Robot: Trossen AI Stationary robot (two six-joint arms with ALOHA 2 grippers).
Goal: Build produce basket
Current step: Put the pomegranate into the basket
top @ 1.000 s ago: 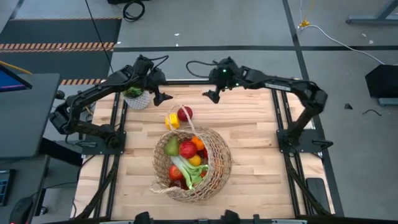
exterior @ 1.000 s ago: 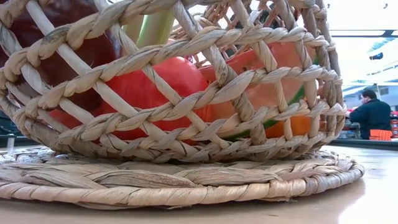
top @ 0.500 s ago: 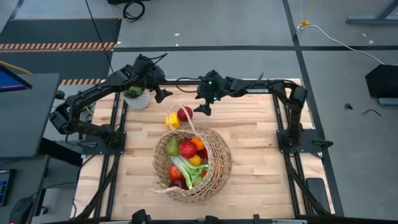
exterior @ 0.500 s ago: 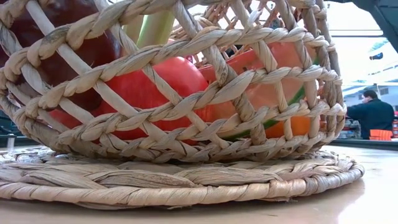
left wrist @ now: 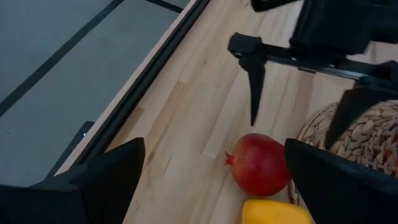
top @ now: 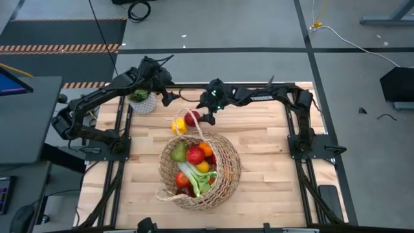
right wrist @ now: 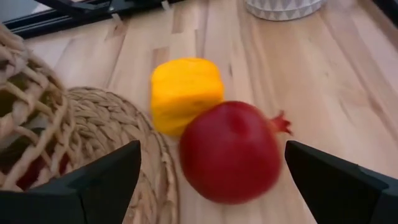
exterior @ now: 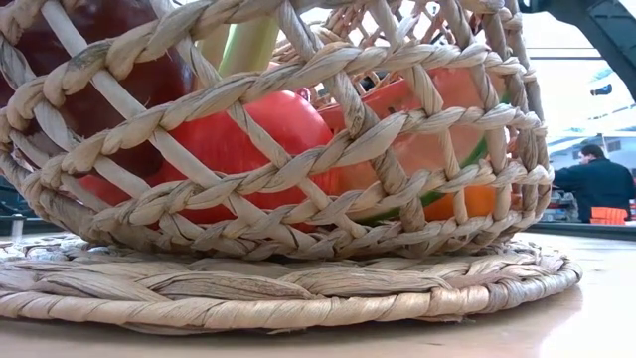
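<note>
Right claw [top: 206, 115] has advanced toward the basket [top: 223, 178] since the earlier frame and now hangs open just beside the red pomegranate [top: 192, 118], which lies on the table [top: 259, 139] touching the yellow pepper [top: 179, 125] at the basket's far rim. Left claw [top: 169, 98] waits open beyond the pomegranate, near the potted plant [top: 141, 100].

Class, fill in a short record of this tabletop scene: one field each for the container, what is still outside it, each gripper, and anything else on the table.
container: large round tan wicker basket, holding mixed fruit and a leek
outside it: red pomegranate touching a yellow pepper-like piece, both beside the basket's far rim
right gripper: open, hanging just beside the pomegranate
left gripper: open, near the plant pot, apart from the fruit
other: small white-potted green plant at the far left of the wooden table
</note>
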